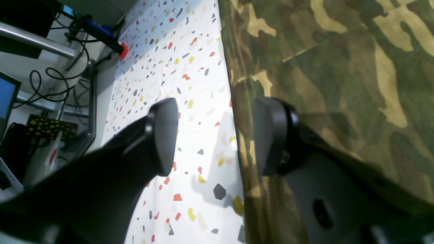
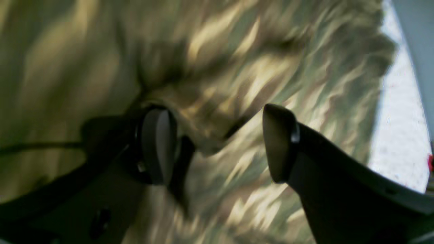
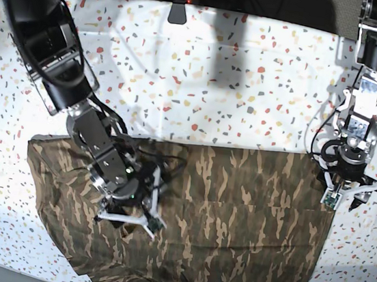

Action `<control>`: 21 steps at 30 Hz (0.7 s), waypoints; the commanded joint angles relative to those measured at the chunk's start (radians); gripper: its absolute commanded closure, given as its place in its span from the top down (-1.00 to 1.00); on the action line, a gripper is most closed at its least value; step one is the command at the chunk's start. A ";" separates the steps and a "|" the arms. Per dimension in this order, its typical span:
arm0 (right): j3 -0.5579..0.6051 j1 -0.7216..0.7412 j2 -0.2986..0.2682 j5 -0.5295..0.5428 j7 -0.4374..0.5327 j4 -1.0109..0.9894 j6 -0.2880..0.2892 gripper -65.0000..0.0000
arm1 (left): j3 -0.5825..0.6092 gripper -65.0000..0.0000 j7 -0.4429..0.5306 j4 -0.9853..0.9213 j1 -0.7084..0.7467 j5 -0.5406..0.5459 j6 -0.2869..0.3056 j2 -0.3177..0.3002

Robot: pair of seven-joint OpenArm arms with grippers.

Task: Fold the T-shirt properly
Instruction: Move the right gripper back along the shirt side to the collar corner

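The camouflage T-shirt [image 3: 235, 209] lies spread over the near half of the speckled white table [image 3: 216, 82]. Its left part is rumpled and its right part is flat. My right gripper [image 3: 127, 220] hovers open over the shirt's left-middle. The right wrist view is blurred; there the right gripper [image 2: 217, 145] holds nothing, with only the T-shirt [image 2: 237, 67] below it. My left gripper [image 3: 349, 197] stands open at the shirt's right edge. In the left wrist view the left gripper [image 1: 217, 135] straddles that hem: one finger is over the T-shirt [image 1: 339, 67], the other over bare table [image 1: 169, 51].
Beyond the table's edge in the left wrist view are cables [image 1: 51, 84], a metal bar [image 1: 34, 42], a blue screen [image 1: 6, 98] and a red clamp [image 1: 123, 50]. A dark object [image 3: 177, 12] sits at the table's far edge.
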State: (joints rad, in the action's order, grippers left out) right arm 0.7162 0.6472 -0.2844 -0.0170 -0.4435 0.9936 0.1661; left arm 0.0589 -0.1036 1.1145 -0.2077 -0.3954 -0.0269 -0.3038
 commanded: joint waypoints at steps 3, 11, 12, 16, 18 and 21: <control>-0.009 0.092 0.048 -0.008 0.095 -0.029 -0.109 0.21 | -0.006 0.05 0.024 0.016 -0.022 -0.003 -0.019 -0.012; -0.010 0.203 0.203 -0.022 0.079 -0.216 -0.173 0.21 | -0.006 0.05 0.020 0.016 -0.022 -0.003 -0.018 -0.012; -0.010 0.203 0.208 -0.043 0.050 -0.212 -0.173 0.21 | -0.006 0.05 0.020 0.016 -0.022 0.002 -0.019 -0.012; -0.022 0.185 0.176 -0.034 -0.027 -0.166 -0.174 0.21 | -0.006 0.05 -0.006 0.017 -0.023 0.134 -0.018 -0.012; -0.060 0.170 0.137 0.024 -0.036 -0.141 -0.174 0.21 | -0.006 0.05 -0.025 0.020 -0.023 0.229 -0.018 -0.012; -0.192 0.130 0.078 0.085 -0.035 -0.105 -0.163 0.21 | -0.006 0.05 -0.039 0.033 -0.023 0.394 -0.018 -0.012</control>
State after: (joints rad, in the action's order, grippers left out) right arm 0.5247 0.7376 -0.2012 0.0727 -0.4976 0.8703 0.0135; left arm 0.0586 -0.1684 1.1244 -0.2077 0.0082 -0.0349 -0.3038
